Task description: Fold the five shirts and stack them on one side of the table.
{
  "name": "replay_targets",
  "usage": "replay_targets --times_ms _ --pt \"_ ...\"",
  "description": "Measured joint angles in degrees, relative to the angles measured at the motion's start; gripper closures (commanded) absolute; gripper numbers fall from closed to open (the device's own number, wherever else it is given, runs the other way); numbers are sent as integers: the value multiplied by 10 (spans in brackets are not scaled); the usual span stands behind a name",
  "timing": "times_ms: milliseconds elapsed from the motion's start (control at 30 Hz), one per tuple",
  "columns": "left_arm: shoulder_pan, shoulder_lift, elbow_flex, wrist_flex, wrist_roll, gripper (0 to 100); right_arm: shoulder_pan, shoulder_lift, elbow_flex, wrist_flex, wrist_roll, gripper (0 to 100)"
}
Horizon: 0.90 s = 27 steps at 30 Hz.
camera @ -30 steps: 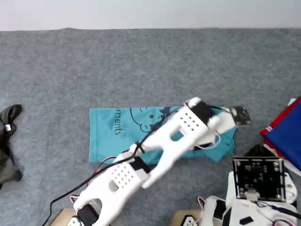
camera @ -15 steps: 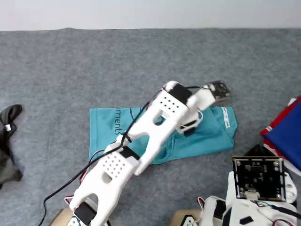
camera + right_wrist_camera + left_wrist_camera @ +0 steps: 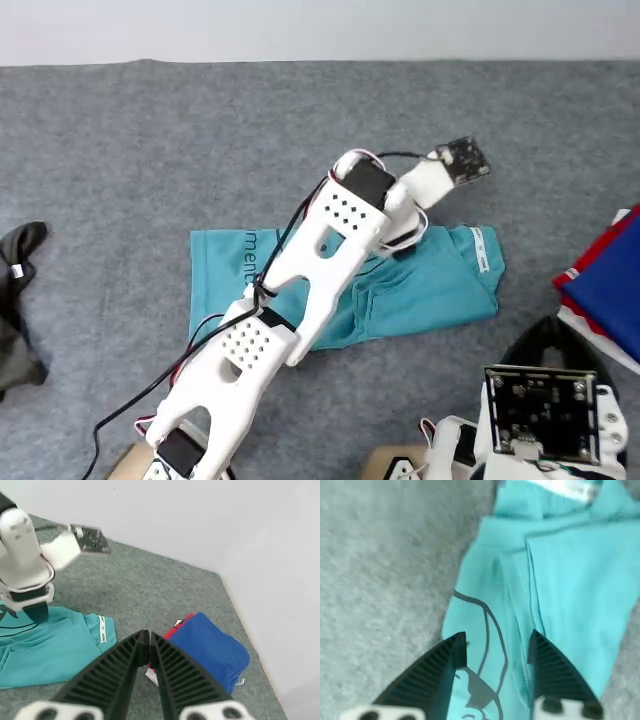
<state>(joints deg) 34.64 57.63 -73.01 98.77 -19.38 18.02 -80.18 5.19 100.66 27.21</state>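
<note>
A teal shirt [image 3: 420, 285] with a dark print lies partly folded at the table's middle. My left gripper [image 3: 402, 243] hovers over its far edge, to the right of its centre. In the left wrist view the left gripper [image 3: 496, 642] is open, with the teal shirt [image 3: 560, 580] just below and nothing between its fingers. My right gripper [image 3: 548, 328] is at the near right, off the shirt. In its own view the right gripper [image 3: 148, 641] is shut and empty, raised above the table between the teal shirt [image 3: 50, 647] and a blue folded shirt [image 3: 212, 650].
At the right edge the blue shirt [image 3: 612, 285] tops a stack with a red shirt [image 3: 580, 262] under it. A dark shirt [image 3: 18, 300] lies crumpled at the left edge. Grey felt [image 3: 300, 130] covers the table, bare toward the far side.
My left gripper has moved from the teal shirt's right end leftward and toward its far edge, uncovering the right end. The right arm has shifted slightly, and its gripper tip now shows more.
</note>
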Motion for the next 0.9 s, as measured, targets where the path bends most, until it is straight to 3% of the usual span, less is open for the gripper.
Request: replay_targets --times_ms 233,433,733,900 --pt "-11 -15 -31 3 50 814 0 0 51 0 0 988" --pt "-83 -65 -5 3 86 885 0 0 99 0 0 988" --pt "-215 -210 238 3 145 990 0 0 145 0 0 988" --pt "-290 -319 419 3 157 992 0 0 171 0 0 988"
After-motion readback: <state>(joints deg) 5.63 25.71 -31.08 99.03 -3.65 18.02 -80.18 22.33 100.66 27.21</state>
